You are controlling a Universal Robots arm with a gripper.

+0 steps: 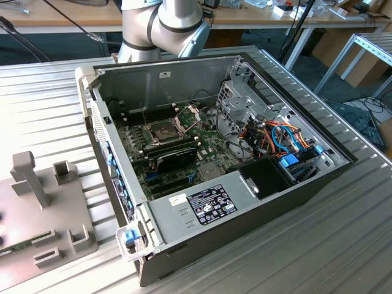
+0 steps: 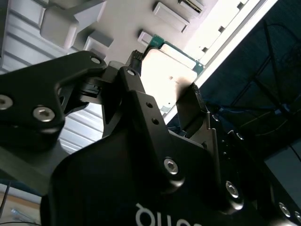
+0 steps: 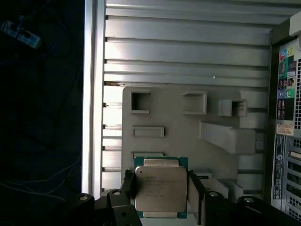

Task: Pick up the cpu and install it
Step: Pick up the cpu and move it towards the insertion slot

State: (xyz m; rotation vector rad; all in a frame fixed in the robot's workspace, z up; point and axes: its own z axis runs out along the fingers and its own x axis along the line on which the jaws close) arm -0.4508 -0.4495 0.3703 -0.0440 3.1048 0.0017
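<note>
We see fingers [image 3: 129,184] clamped on both edges of the cpu [image 3: 160,188], over grey fixture plate [image 3: 164,113], open PC case [image 1: 165,79] mid exterior view

The cpu [image 3: 160,193] has a dull silver-grey metal top on a green board. Flanking it, the gripper [image 3: 160,181] is matt black; beyond it, the table [image 3: 188,47] is ribbed bare metal.

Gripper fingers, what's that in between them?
The cpu sits there, pinched between the gripper's two fingers, as the first wrist view shows.
</note>
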